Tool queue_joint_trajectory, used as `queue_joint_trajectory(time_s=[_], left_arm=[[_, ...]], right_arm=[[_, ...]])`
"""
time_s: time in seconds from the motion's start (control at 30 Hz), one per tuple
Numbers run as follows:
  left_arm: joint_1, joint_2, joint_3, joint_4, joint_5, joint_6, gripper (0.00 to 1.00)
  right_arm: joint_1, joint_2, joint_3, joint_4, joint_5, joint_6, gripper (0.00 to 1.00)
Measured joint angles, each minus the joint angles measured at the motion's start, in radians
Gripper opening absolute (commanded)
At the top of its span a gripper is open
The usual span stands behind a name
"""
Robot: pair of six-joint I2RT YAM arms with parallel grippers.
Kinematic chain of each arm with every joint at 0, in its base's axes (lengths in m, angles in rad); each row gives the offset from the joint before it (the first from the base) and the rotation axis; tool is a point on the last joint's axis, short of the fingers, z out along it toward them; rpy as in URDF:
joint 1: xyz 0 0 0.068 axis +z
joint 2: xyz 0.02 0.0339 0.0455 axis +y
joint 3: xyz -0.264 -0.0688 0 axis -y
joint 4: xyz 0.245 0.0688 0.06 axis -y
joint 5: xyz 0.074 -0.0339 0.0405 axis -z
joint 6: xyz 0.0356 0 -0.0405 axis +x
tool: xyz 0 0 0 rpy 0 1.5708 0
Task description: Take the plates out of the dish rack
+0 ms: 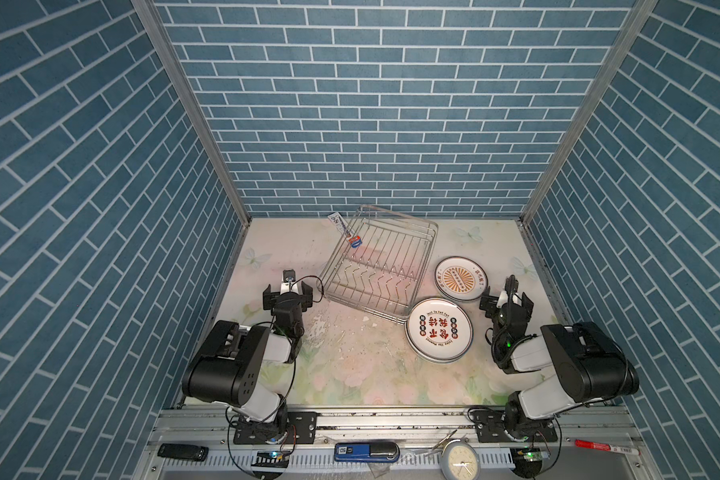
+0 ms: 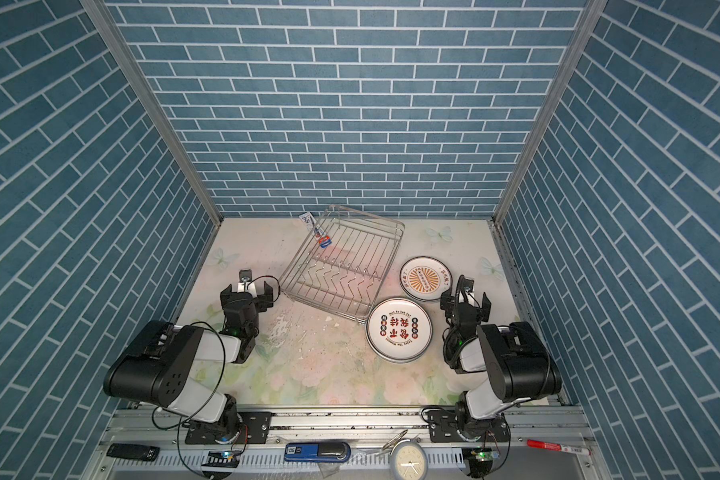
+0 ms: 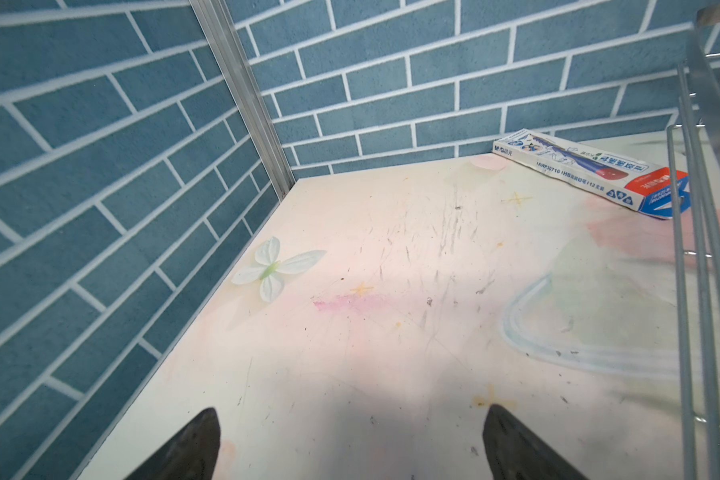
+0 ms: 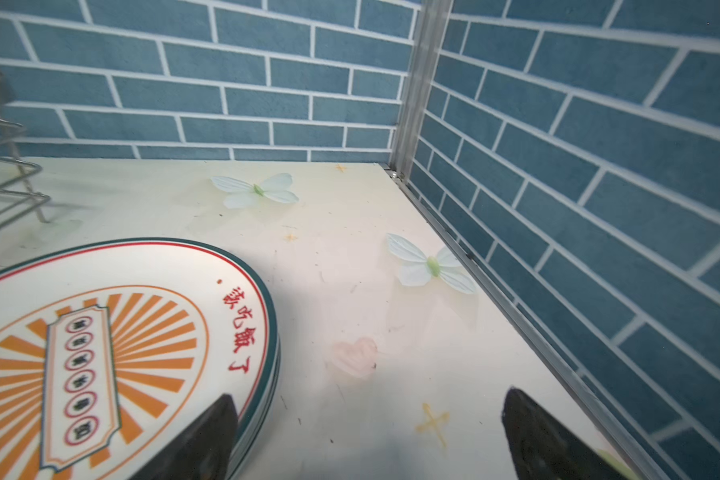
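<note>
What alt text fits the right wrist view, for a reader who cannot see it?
White plates with an orange sunburst centre lie stacked flat on the butterfly-print table, one fingertip of the open right gripper over their rim. A corner of the wire dish rack and blue brick walls stand behind.

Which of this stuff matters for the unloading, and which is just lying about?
Job: dish rack, sunburst plate stack, red-lettered plate stack.
Lying about: pencil box, clock, stapler, red marker, black gadget.
</note>
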Motion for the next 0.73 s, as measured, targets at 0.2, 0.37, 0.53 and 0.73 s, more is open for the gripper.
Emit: queue_joint_trajectory(time_s=[0.2, 0.37, 0.53, 0.73], left_arm=[[0.001, 0.002, 0.000, 0.003, 0.002, 0.000, 0.99], [0.001, 0.002, 0.000, 0.004, 0.002, 0.000, 0.99], [0.002, 0.002, 0.000, 0.003, 0.002, 0.000, 0.99], [0.002, 0.002, 0.008, -0.005, 0.002, 0.000, 0.99]], right_arm=[[-0.034, 0.047, 0.000, 0.045, -0.114, -0.008, 0.99], [-0.048, 0.046, 0.006, 0.022, -0.124, -0.008, 0.99], [-0.048, 0.047, 0.006, 0.042, -0.129, -0.008, 0.99], [-0.062, 0.037, 0.053, -0.071, -0.148, -0.005, 0.99]])
